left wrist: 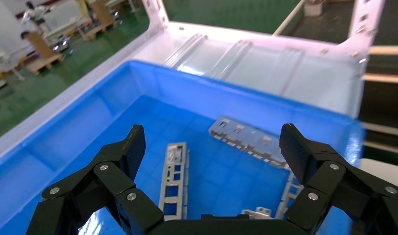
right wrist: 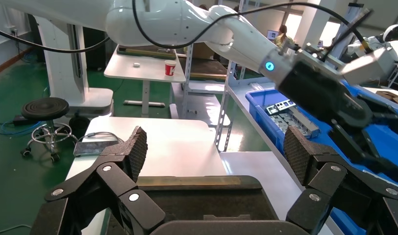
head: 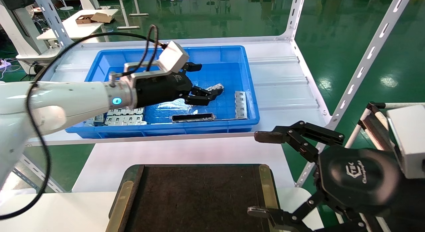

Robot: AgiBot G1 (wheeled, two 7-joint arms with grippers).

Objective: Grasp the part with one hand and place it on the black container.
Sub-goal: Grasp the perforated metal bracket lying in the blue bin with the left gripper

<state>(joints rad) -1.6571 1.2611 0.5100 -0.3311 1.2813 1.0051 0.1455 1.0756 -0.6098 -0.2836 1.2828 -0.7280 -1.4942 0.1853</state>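
The part (left wrist: 175, 178), a slim light-grey bar with rectangular cut-outs, lies flat on the floor of the blue bin (head: 109, 59). In the head view the part (head: 216, 88) shows just beyond my left fingertips. My left gripper (head: 204, 80) hangs open over the bin with nothing in it. In its wrist view the left gripper (left wrist: 212, 142) stands above the bar, which lies nearer one finger. The black container (head: 199, 195) sits on the white table at the front. My right gripper (head: 262, 174) is parked open beside the container's right edge, empty, and the container (right wrist: 197, 200) shows below it.
A wider slotted grey plate (head: 240, 104) and a dark-faced long bar (head: 193, 117) lie in the bin, with several grey plates (head: 124, 116) stacked at its near left corner. White slotted shelf posts (head: 362, 62) rise on the right.
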